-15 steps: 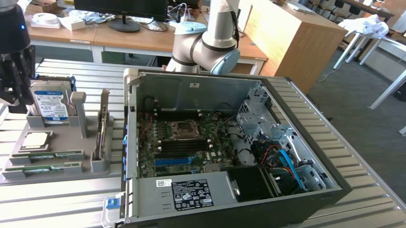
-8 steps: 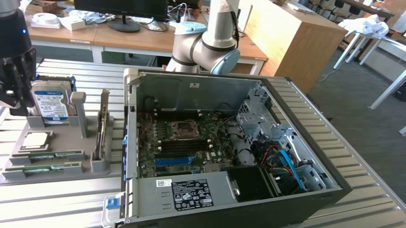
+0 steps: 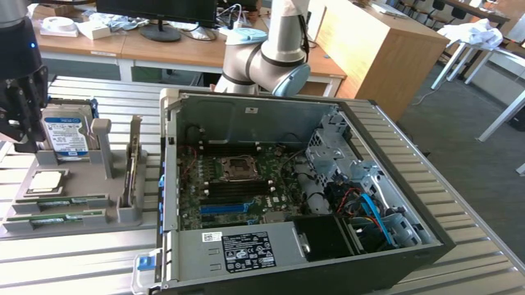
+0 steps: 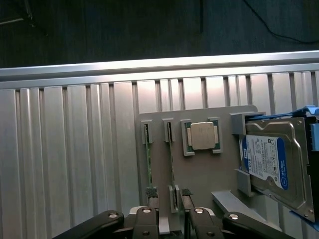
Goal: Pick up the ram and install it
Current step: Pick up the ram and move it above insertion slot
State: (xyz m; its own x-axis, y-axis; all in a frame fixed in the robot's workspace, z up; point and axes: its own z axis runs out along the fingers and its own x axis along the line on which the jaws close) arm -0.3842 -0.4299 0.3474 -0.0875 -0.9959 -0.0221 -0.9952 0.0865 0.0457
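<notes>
Two ram sticks (image 4: 171, 154) (image 4: 148, 159), thin green boards standing on edge, sit in slots of a grey holder tray (image 4: 199, 174). In the exterior view they lie as green strips (image 3: 61, 200) (image 3: 56, 217) at the tray's near end. My gripper (image 4: 168, 191) hangs open above the tray, and its fingertips (image 4: 151, 191) are still well above the sticks. In the exterior view the gripper (image 3: 21, 138) is a dark body at the far left, over the tray's far end. It holds nothing.
The tray also carries a square silver processor (image 4: 203, 136) and a blue-labelled hard drive (image 4: 271, 164). To the exterior view's right stands the open computer case (image 3: 385, 203), its motherboard (image 3: 238, 184) showing black memory slots and a blue slot (image 3: 225, 208). The table is ribbed metal (image 4: 75, 164).
</notes>
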